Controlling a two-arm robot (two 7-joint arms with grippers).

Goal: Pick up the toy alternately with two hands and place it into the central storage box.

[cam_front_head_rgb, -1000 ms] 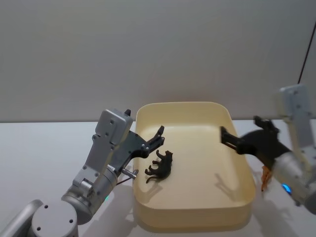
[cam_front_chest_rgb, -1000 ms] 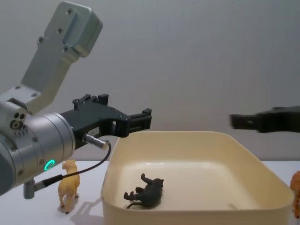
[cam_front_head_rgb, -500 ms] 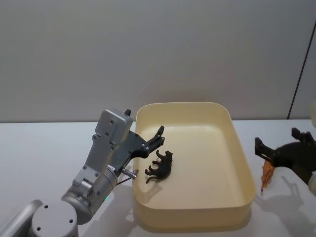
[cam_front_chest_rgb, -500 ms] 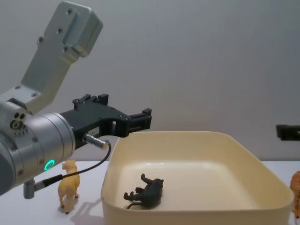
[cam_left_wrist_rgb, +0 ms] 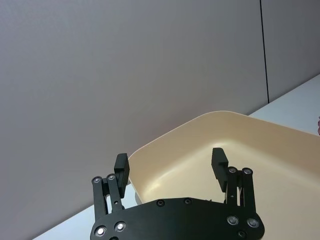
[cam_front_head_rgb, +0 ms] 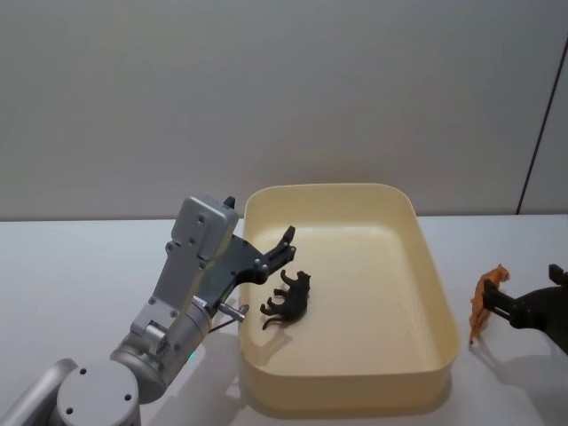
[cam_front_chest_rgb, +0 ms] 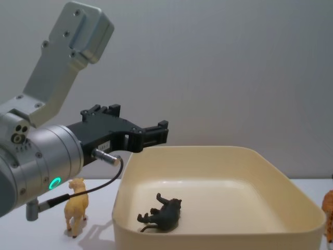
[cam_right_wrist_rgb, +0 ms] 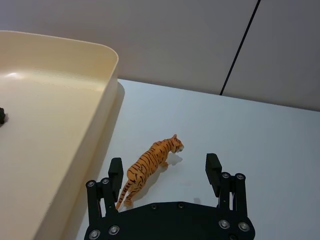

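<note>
Our right gripper [cam_right_wrist_rgb: 165,166] is open near the orange tiger [cam_right_wrist_rgb: 150,165] by the right edge of the tabletop [cam_front_head_rgb: 89,266]. Our left gripper [cam_left_wrist_rgb: 170,160] hangs open over the left edge of the storage box [cam_front_head_rgb: 328,188].

Central storage box [cam_front_head_rgb: 442,293]: cream tub, rounded corners, upright, mid-table [cam_front_head_rgb: 71,266], toward the far edge.
Black animal toy [cam_front_head_rgb: 288,300]: lying on its side inside the box, by its left wall.
Striped orange tiger [cam_front_head_rgb: 485,302]: standing on the table, just right of the box.
Tan woolly toy [cam_front_chest_rgb: 76,205]: standing left of the box.
</note>
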